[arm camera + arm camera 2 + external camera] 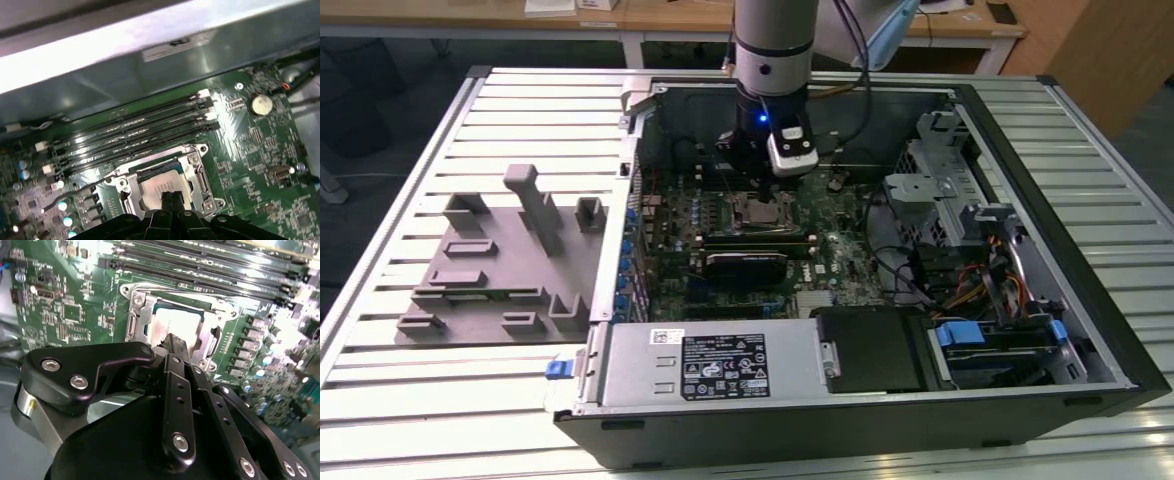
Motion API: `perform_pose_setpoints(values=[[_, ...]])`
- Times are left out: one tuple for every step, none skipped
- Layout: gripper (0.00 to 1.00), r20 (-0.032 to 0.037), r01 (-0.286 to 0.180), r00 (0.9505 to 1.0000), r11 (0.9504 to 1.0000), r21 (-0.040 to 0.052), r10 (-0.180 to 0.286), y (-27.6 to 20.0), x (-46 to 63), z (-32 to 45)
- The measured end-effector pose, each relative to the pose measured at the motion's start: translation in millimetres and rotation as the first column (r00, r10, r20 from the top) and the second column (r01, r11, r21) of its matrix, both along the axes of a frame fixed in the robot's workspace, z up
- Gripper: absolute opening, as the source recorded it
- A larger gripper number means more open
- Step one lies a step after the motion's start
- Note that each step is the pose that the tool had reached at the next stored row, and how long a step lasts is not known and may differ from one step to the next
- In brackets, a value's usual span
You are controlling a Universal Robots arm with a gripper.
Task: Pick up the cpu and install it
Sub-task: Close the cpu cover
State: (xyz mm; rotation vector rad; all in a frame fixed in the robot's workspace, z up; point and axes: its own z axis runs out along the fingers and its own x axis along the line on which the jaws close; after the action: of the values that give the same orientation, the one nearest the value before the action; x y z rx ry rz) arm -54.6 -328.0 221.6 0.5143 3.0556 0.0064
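Note:
The cpu (758, 211) lies flat inside the metal socket frame (198, 167) on the green motherboard of the open computer case. Its silvery top plate shows in both wrist views (156, 184) (172, 322). My gripper (758, 196) hangs straight down over it. The black fingertips (170, 198) are pressed together, and their ends sit on or just above the plate's middle (175, 343). Whether they touch it I cannot tell. Nothing is held between the fingers. The gripper body hides the near part of the cpu in both wrist views.
Several black memory slots (135, 134) run beside the socket. A round coin cell (261, 103) sits on the board. The case holds a power supply (707, 365) at the front and a drive cage (947, 190) with cables on the exterior view's right. Grey fixture blocks (494, 265) stand on the slatted table (400, 150).

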Motion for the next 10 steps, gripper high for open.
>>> perform_pose_setpoints(values=[[0.11,0.0,-0.018,0.9998,0.9998,-0.0006,0.018,0.0,0.0,-0.2],[0.11,-0.0001,-0.036,0.9994,0.9994,-0.0013,0.036,0.0,0.0,-0.3],[0.11,-0.0001,-0.054,0.9985,0.9985,-0.0021,0.054,0.0,0.0,-0.5],[0.11,-0.0002,-0.072,0.9974,0.9974,-0.0029,0.072,0.0,0.0,-0.6],[0.11,-0.0003,-0.091,0.9959,0.9959,-0.0039,0.091,0.0,0.0,-0.8],[0.11,-0.0004,-0.108,0.9941,0.9941,-0.0048,0.108,0.0,0.0,-0.9],[0.11,-0.0005,-0.127,0.992,0.9919,-0.0057,0.127,0.0,0.0,-1.1],[0.11,-0.0006,-0.144,0.9896,0.9895,-0.0065,0.144,0.0,0.0,-1.2],[0.11,-0.0007,-0.162,0.9869,0.9868,-0.0073,0.162,0.0,0.0,-1.4],[0.11,-0.0008,-0.179,0.9838,0.9838,-0.008,0.179,0.0,0.0,-1.6]])
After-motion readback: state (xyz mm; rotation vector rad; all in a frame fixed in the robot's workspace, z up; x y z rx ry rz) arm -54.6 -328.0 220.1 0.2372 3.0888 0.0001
